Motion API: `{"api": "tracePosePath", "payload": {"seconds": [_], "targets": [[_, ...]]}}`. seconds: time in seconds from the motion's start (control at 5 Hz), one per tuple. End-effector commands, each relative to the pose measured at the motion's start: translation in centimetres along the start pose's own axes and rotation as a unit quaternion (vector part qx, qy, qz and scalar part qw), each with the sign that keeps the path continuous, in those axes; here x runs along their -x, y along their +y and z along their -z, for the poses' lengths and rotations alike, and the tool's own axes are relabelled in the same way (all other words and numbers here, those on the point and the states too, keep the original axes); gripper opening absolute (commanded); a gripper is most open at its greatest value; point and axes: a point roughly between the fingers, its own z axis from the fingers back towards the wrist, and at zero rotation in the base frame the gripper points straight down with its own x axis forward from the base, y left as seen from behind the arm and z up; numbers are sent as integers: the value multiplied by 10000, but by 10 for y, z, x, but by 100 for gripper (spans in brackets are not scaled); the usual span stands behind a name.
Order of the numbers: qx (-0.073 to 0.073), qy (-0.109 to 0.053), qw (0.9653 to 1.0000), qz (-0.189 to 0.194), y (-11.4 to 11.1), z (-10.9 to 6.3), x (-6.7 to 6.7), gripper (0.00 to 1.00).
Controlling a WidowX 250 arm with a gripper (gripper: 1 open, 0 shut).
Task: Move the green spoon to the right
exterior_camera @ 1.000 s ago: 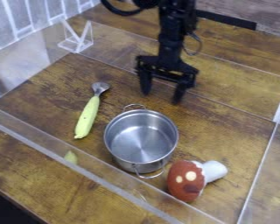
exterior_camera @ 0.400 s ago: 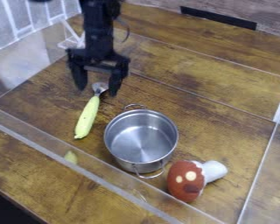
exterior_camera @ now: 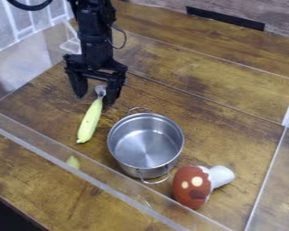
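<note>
The green spoon (exterior_camera: 90, 120) lies on the wooden table, a slim yellow-green body pointing toward the near left, its small silver tip (exterior_camera: 102, 91) at the far end. My gripper (exterior_camera: 97, 90) points straight down right over that silver tip, open, one finger on each side of it. Nothing is gripped between the fingers (exterior_camera: 77, 87). The black arm rises from it toward the top left of the view.
A round steel pot (exterior_camera: 146, 143) stands just right of the spoon, close to its middle. A red-and-white mushroom toy (exterior_camera: 195, 184) lies at the near right. A clear plastic wall (exterior_camera: 39, 144) edges the table's front and left side.
The arm has swept from the middle of the table to the left and a little nearer, ending over the spoon's silver tip. Its jaws stayed open. Spoon, pot and mushroom have not moved.
</note>
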Motion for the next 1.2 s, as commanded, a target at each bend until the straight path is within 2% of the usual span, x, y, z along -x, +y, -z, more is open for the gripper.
{"api": "tracePosePath", "payload": {"seconds": [0.0, 0.2, 0.6, 1.0], "targets": [[28, -101, 9996, 269, -19, -10, 3, 100], [51, -43, 9994, 347, -24, -7, 4, 100], [120, 54, 9998, 122, -11, -3, -9, 100], [236, 141, 9994, 204, -19, -2, -4, 100]]}}
